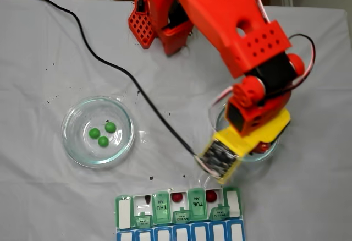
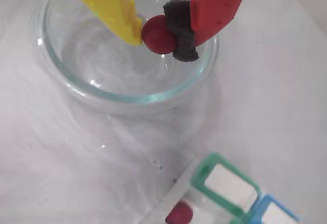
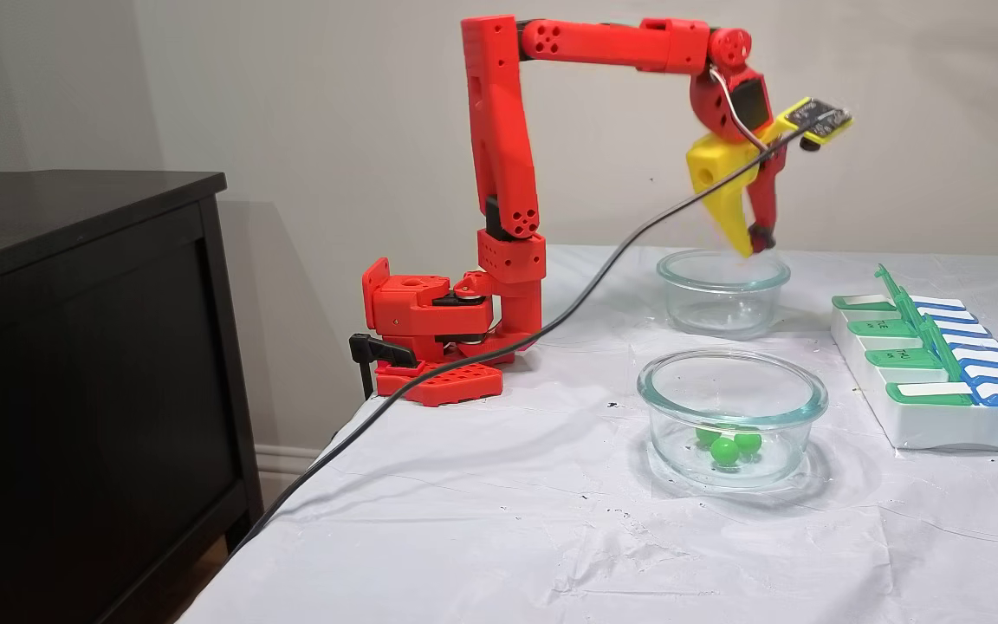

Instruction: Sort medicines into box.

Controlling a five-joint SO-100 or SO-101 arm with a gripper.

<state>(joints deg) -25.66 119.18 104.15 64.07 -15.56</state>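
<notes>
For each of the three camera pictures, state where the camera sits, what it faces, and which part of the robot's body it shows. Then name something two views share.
A fixed view: above the table, looking down; shows the red arm and the gripper over a round clear glass dish, with another holding three green balls off to the left.
Wrist view: rides on the gripper, looking down at a small glossy red ball pinched over the same glass dish.
Another fixed view: beside the table, side-on; shows the whole arm.
Shared: both fixed views show the green-lidded pill organiser.
</notes>
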